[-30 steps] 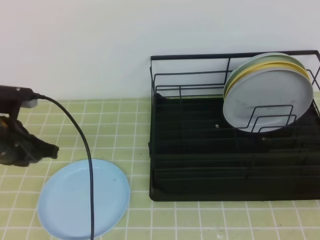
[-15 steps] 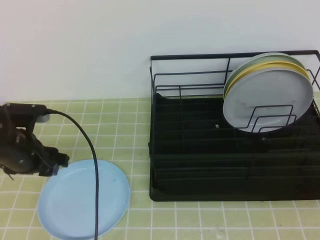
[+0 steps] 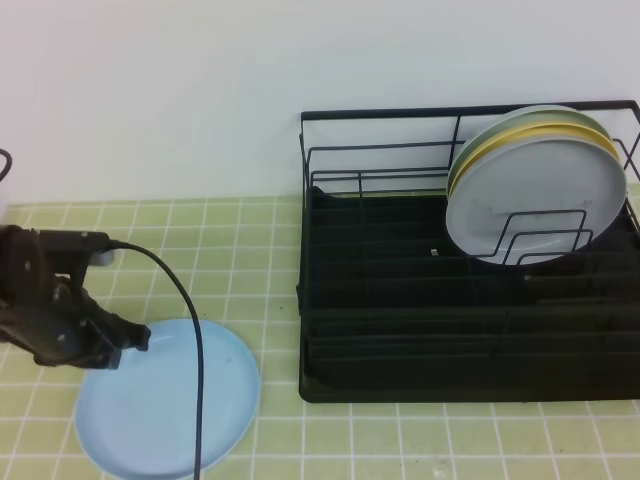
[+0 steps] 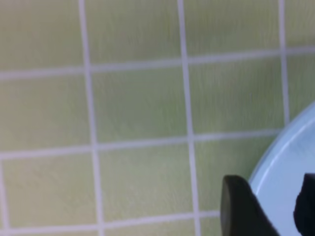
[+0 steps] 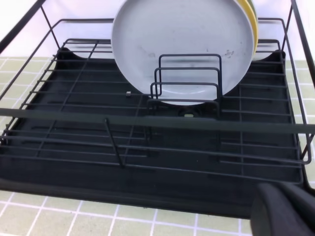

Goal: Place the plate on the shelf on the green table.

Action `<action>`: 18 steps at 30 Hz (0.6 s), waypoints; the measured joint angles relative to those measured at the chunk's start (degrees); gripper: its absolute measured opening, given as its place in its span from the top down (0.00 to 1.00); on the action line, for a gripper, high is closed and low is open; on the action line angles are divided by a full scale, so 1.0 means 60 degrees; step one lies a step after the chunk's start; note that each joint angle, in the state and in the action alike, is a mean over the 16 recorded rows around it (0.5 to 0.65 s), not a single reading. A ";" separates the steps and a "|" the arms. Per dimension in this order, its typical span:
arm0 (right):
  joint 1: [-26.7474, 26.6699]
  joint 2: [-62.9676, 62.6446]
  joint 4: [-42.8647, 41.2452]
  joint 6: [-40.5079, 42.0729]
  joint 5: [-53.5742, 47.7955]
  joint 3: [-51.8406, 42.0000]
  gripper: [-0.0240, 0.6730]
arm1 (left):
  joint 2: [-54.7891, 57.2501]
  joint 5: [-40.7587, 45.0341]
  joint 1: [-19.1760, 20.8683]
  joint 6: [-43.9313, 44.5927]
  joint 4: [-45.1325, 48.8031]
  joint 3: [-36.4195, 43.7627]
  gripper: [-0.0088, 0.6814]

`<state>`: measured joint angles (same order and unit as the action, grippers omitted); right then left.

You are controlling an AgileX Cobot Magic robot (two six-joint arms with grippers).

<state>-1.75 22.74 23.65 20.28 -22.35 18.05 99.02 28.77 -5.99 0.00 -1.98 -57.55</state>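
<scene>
- The plate (image 3: 167,400) lies flat on the desk (image 3: 260,240), well left of the shelf (image 3: 470,330) and outside it.
- The left pincer (image 3: 135,338) sits at the plate's upper-left rim; the plate spreads to its right and nearer the camera.
- In the wrist view its fingers (image 4: 241,209) stand apart over the rim, grasping nothing.
- The right pincer (image 5: 285,211) is clenched and empty, near the shelf's front, so the left arm is nearer.
- A round plate has no long axis; I judge a rim grip decides the lift.
</scene>
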 joint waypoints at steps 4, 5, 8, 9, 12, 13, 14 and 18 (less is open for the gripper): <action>0.0000 0.0000 0.0005 0.0009 0.0000 0.0000 0.95 | 0.0243 0.0166 0.0000 0.0000 -0.0078 0.0000 0.66; 0.0000 0.0000 0.0007 0.0010 0.0000 0.0000 0.95 | 0.0302 0.0211 0.0000 0.0000 -0.0101 0.0000 0.66; 0.0000 0.0000 0.0010 0.0011 0.0000 0.0000 0.95 | 0.0433 0.0335 0.0000 0.0000 -0.0170 0.0000 0.67; 0.0000 0.0000 0.0011 0.0011 0.0000 0.0000 0.95 | 0.0472 0.0367 0.0000 0.0000 -0.0188 0.0000 0.67; 0.0000 -0.0001 0.0013 0.0011 0.0000 0.0000 0.95 | 0.0573 0.0442 0.0000 0.0000 -0.0216 0.0000 0.67; 0.0000 -0.0002 0.0013 0.0011 0.0000 0.0000 0.95 | 0.0589 0.0463 0.0000 0.0000 -0.0224 0.0000 0.67; 0.0000 -0.0003 0.0013 0.0011 0.0000 0.0000 0.95 | 0.0602 0.0482 0.0000 0.0000 -0.0233 0.0000 0.67; 0.0000 -0.0007 0.0013 0.0011 0.0000 0.0000 0.95 | 0.0655 0.0525 0.0000 0.0000 -0.0262 0.0000 0.70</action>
<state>-1.75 22.69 23.73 20.35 -22.35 18.05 102.95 31.92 -5.99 0.00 -3.55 -57.55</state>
